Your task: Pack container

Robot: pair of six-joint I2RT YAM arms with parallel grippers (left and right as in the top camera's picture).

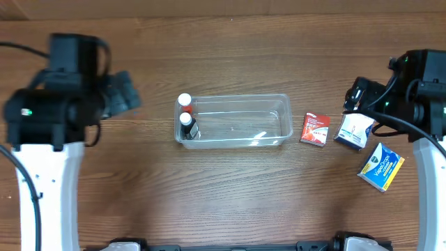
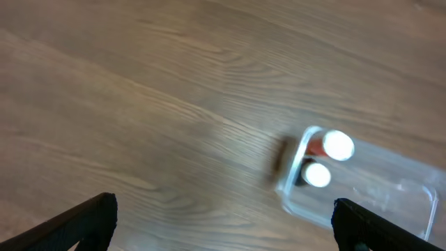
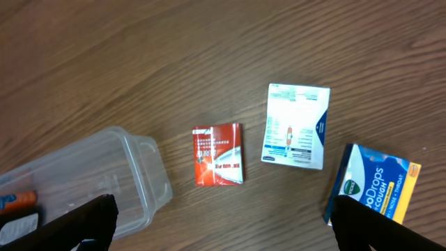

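The container (image 1: 237, 97) sits at the centre of the overhead frame on the tabletop (image 1: 223, 202), with 2 white-capped bottles, caps up, at its left end: one red-labelled (image 1: 185, 102), one dark (image 1: 187, 120). 3 items lie outside it toward the right of the frame: a red packet (image 1: 315, 129) nearest, a white packet (image 1: 355, 130) beyond, and a blue and yellow box (image 1: 381, 167) at lower right. Both end effectors are spread wide, holding nothing; the left end effector (image 2: 233, 226) is off at upper left, and the right end effector (image 3: 228, 230) hovers by the packets. The step in hand is probably fetching the white packet (the closest to the right end effector). It lies flat, so the fingers should straddle its narrower width, reach the wood before closing, then lift it over the rim into the bare right part.
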